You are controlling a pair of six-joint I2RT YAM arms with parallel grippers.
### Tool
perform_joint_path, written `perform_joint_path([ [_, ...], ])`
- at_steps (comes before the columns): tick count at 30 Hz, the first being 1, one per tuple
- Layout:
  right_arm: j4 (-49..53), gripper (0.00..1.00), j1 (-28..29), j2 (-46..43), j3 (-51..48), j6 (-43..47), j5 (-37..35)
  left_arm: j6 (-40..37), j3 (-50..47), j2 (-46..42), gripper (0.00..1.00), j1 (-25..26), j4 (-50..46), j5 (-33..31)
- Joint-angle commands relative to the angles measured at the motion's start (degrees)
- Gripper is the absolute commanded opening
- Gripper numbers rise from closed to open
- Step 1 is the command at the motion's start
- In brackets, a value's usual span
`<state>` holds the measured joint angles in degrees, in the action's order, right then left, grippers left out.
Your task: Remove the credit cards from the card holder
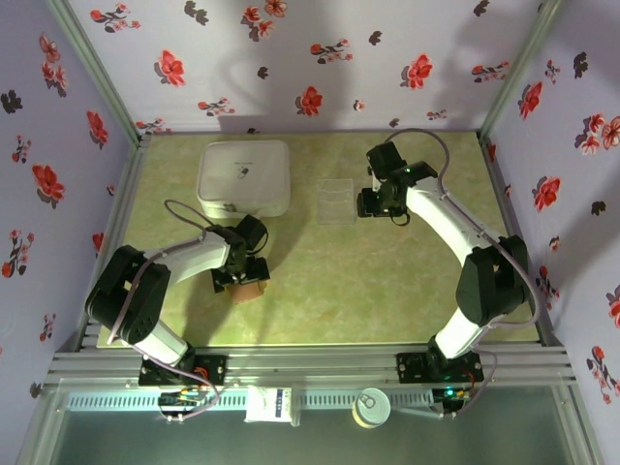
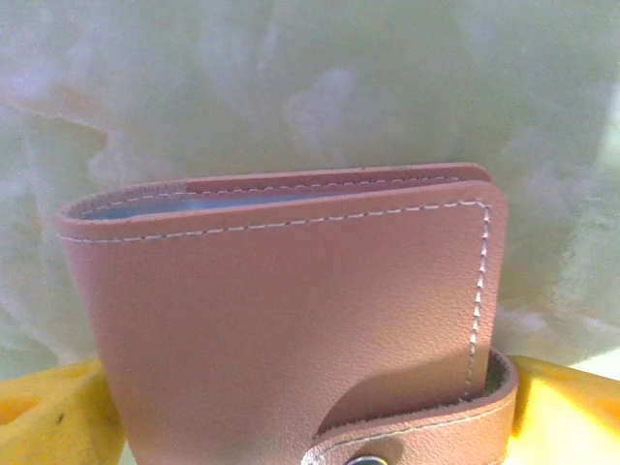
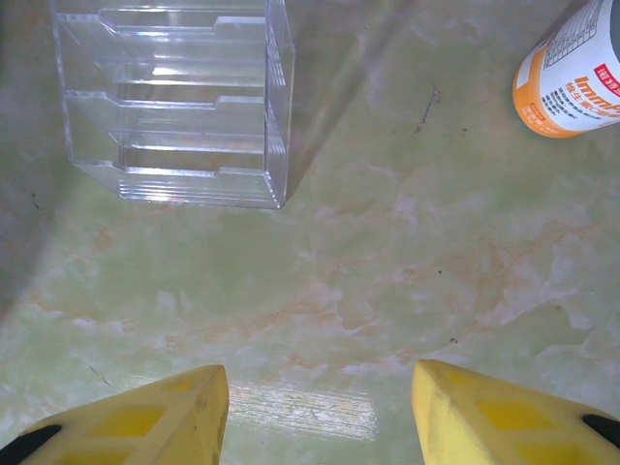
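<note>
Card holder (image 2: pixel 291 320) sits closest to the lens in the left wrist view. It is folded, with its strap (image 2: pixel 426 426) drawn across the front to the snap and a grey-blue sliver showing between the leaves. Left gripper (image 1: pixel 242 278) straddles it at the front-left of the table (image 1: pixel 387 291), one yellow finger (image 2: pixel 48 417) at either flank. Whether they press on the leather or merely bracket it cannot be told.

No credit cards are seen outside. Judgement: the task is at its start — the holder is yet to be unfastened and opened, and every card drawn.

Behind it, well apart, stands the white box (image 1: pixel 244 177). Further right is the clear plastic box (image 1: pixel 336 201), with the right gripper (image 3: pixel 320 407) just beside it, fingers spread over bare table and grasping nothing. A bottle (image 3: pixel 572 77) lies near, at the right of that wrist view.

Open surface runs through the centre and front-right — the table's front edge lies near the holder.
</note>
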<state>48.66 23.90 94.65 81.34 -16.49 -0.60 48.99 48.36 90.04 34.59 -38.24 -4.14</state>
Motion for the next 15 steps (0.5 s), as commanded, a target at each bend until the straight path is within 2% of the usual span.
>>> perform_joint_path([
  [1,1.3,0.54,0.3,0.7,1.9,0.8,-1.6,-1.5,1.8,0.0,0.87,0.5,0.1,0.4],
  [9,1.3,0.54,0.4,-0.5,0.2,0.8,-3.1,-3.5,8.2,1.1,0.81,3.1,-2.7,0.5],
  [15,1.8,0.54,0.3,-3.0,-2.3,1.1,-5.6,-5.2,17.2,6.7,0.8,7.5,-4.3,1.8],
])
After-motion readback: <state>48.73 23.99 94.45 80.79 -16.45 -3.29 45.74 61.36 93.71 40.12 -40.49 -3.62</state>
